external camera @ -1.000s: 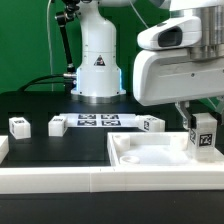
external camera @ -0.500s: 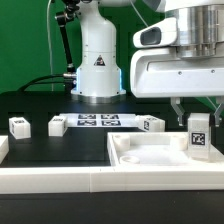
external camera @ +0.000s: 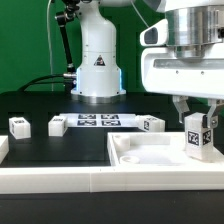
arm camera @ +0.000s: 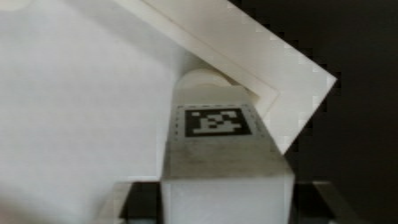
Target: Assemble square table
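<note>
The white square slab (external camera: 160,152) lies at the front on the exterior view's right, with recessed holes. My gripper (external camera: 197,128) is shut on a white tagged leg block (external camera: 197,138) and holds it upright over the slab's near corner on the exterior view's right. In the wrist view the leg (arm camera: 222,140) runs from between my dark fingers (arm camera: 146,200) toward the slab's corner (arm camera: 267,70). Three more tagged leg blocks lie on the black table: one (external camera: 18,125), one (external camera: 57,125) and one (external camera: 151,124).
The marker board (external camera: 97,121) lies flat in front of the arm's white base (external camera: 97,60). A long white rail (external camera: 60,178) runs along the front edge. A cable (external camera: 40,82) trails on the exterior view's left.
My gripper with the leg block has shifted slightly toward the exterior view's left.
</note>
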You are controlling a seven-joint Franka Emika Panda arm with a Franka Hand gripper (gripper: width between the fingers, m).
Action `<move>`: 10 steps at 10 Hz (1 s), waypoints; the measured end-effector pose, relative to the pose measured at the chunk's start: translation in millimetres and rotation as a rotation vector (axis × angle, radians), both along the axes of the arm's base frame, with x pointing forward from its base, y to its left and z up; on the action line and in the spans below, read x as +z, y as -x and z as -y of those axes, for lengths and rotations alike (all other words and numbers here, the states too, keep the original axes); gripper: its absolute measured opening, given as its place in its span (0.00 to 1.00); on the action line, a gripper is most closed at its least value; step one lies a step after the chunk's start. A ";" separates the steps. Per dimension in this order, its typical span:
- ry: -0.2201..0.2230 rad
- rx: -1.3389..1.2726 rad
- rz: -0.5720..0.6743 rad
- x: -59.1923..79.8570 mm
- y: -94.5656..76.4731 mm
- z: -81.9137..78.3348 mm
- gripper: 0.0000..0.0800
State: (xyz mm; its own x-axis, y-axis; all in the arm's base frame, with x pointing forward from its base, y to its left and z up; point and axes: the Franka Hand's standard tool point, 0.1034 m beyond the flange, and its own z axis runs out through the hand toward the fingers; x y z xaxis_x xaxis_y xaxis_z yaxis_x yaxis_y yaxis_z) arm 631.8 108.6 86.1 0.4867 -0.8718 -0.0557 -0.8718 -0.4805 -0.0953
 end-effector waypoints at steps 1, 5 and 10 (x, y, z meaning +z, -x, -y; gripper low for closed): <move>-0.004 -0.046 -0.005 -0.1 0.3 -0.2 0.36; 0.003 0.048 -0.001 -1.6 0.5 1.4 0.60; 0.022 0.420 0.019 -0.6 -0.6 -0.5 0.81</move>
State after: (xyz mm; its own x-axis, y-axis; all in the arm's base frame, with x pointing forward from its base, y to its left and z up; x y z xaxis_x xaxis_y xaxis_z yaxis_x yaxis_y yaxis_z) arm 632.4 109.0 85.6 0.8005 -0.5987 -0.0268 -0.5982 -0.7957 -0.0950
